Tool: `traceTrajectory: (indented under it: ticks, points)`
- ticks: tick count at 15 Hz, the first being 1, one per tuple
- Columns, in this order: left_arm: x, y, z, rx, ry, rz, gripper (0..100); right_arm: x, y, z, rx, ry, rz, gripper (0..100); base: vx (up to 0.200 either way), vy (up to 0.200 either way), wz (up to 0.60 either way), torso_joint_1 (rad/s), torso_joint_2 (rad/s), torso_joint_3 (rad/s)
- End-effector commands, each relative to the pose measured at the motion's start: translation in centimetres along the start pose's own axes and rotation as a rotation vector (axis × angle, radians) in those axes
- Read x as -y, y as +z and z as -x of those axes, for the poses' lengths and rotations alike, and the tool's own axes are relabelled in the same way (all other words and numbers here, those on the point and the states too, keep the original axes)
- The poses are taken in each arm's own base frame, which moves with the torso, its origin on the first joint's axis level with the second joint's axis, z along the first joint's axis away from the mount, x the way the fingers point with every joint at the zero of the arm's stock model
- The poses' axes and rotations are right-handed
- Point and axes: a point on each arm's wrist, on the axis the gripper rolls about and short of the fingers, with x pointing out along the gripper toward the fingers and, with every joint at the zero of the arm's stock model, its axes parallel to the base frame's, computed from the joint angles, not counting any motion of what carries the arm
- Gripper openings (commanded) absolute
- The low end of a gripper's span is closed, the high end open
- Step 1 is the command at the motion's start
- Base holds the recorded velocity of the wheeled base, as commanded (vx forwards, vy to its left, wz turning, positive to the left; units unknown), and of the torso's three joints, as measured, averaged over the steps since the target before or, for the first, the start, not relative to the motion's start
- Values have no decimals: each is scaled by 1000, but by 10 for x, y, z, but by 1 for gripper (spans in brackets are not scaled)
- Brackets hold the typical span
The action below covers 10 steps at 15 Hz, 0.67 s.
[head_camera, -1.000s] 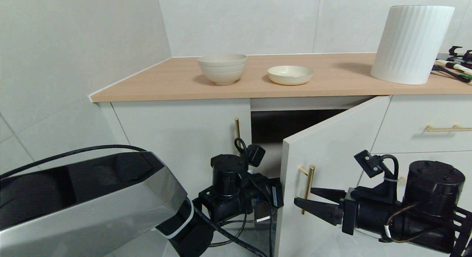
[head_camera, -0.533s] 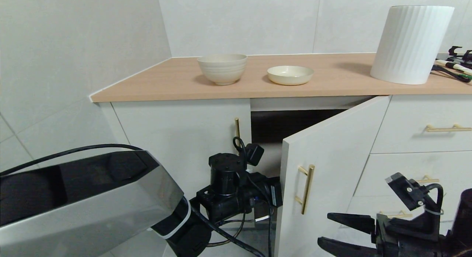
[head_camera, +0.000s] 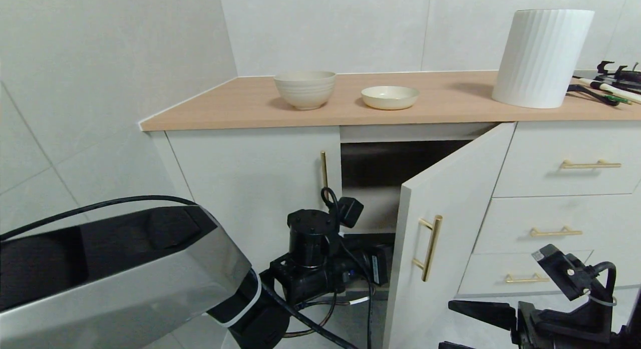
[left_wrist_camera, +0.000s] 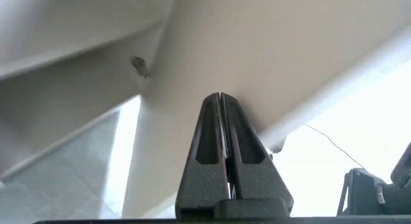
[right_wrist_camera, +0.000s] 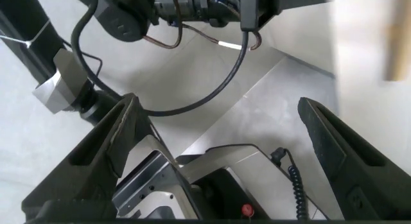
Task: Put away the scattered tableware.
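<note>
A cream ribbed bowl [head_camera: 304, 88] and a shallow cream dish [head_camera: 390, 96] stand apart on the wooden counter [head_camera: 225, 111], the bowl to the left. Below them the cabinet door [head_camera: 450, 209] with a brass handle [head_camera: 429, 248] stands partly swung out, showing a dark compartment [head_camera: 395, 161]. My left arm [head_camera: 310, 259] sits low in front of that opening. Its gripper [left_wrist_camera: 219, 101] is shut with nothing in it, close to pale cabinet surfaces. My right gripper [head_camera: 458, 326] is open and empty, low and to the right of the door, over the floor [right_wrist_camera: 257, 128].
A tall white ribbed cylinder [head_camera: 543, 58] stands on the counter at the right, with dark tools [head_camera: 601, 86] beyond it. Three drawers with brass handles [head_camera: 590, 164] lie right of the open door. A closed door [head_camera: 250, 189] and tiled wall are on the left.
My right gripper has drawn back from the door handle, down and to the right. The head view has shifted, so the counter sits smaller and farther. The left arm holds its place.
</note>
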Motion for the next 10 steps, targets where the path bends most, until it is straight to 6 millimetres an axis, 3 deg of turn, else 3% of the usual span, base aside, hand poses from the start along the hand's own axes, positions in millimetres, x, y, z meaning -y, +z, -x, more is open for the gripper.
traceTrajectory:
  ticks: [1,7,9,10]
  points:
    - [-2,3,-10,-1,3,2,0,-1,-1,0,-4,6,0,100,0,0,0,0,0,0]
    - [-6,15,-27,-18,18,9,0,0,-3,-1,-13,0,-5,100,0,0,0,0,0,0]
    - [-5,16,-28,-13,15,8,0,0,-3,-1,-15,1,-6,100,-200,0,0,5,5,-2]
    - [-5,18,-29,-7,13,6,0,0,-3,-1,-15,1,-6,100,0,0,0,0,0,0]
